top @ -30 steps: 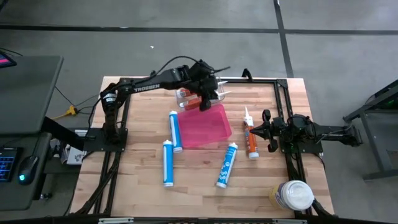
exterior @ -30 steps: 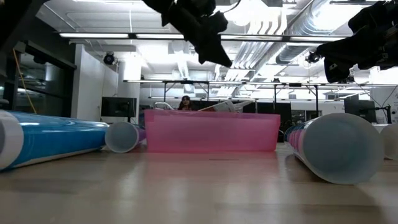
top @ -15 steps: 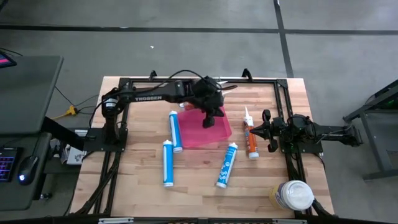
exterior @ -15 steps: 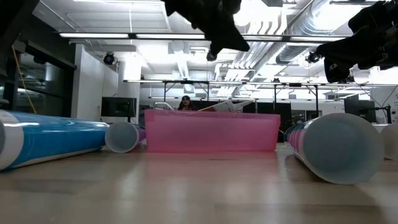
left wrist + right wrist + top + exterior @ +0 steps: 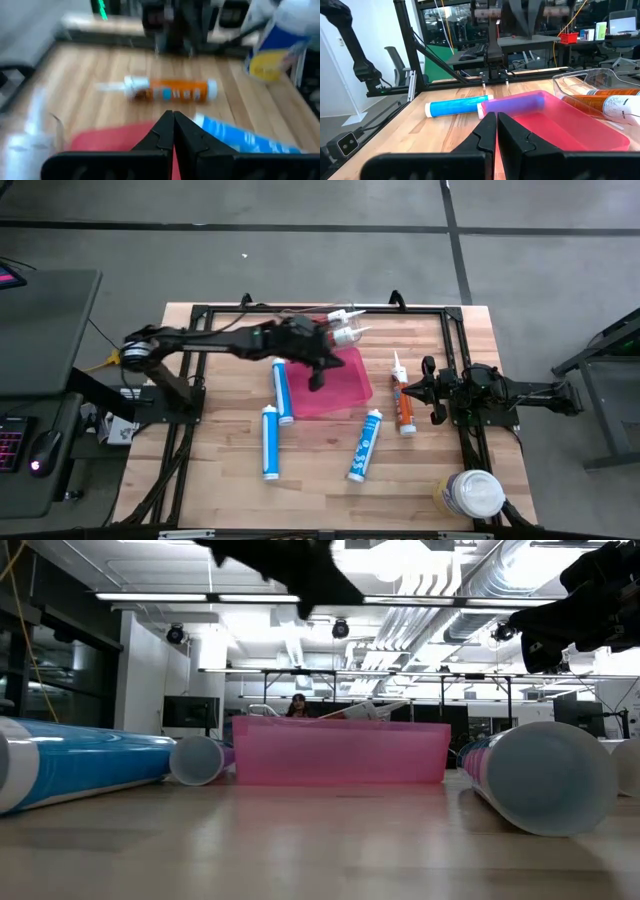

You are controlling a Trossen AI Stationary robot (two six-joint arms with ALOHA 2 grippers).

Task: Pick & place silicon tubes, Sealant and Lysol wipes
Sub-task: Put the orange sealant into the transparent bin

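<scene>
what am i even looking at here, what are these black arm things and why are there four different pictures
These are two robot arms bolted to a wooden table, each ending in a two-finger claw. One picture looks straight down from above, one sits level with the tabletop, and the other two come from cameras on each arm's wrist.

On the table lie a pink tray, three blue tubes, an orange tube and, at the near right corner, the Lysol wipes. A clear container holding more tubes sits behind the tray.

The left claw hangs over the back middle of the tray, shut and empty. The right claw waits beside the orange tube, also shut and empty.
</scene>
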